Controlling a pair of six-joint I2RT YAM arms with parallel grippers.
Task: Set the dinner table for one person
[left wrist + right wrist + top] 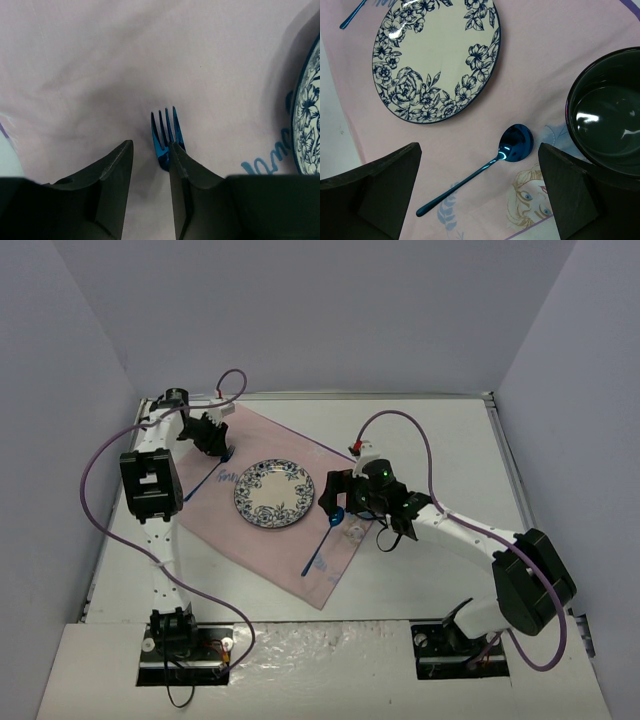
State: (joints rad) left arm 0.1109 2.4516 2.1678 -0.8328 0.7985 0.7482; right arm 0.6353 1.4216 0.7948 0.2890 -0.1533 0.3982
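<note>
Edges and clearance: the dinner table (450,440), a matte white top with a thin metal edge strip, fills the overhead view and is closed in by plain pale walls (330,310) on three sides. A pink cloth (265,440) lies diagonally across the centre-left, leaving bare tabletop at the upper right and along the bottom edge.

Left gripper (150,147): it sits over the cloth's upper-left part. Its dark wedge-shaped fingers (112,185) stand a narrow gap apart, straddling the head of a glossy blue fork (165,132). Whether the fork touches either finger cannot be told.

Right gripper (479,147): its fingers (375,192) are spread wide above a shiny blue spoon (475,175), which lies on the cloth just right of the plate.

Differences between views: only the right wrist view shows a dark glossy bowl (607,110) at the frame's right edge, and a cartoon face (530,200) printed on the cloth. Overhead, the arm covers that spot. The overhead view alone shows the full length of the fork (207,480), lying left of the plate.

Materials: the round plate (274,493) is white with a navy floral border. The cloth is softly creased, with blue script (265,160) beside the plate rim.
</note>
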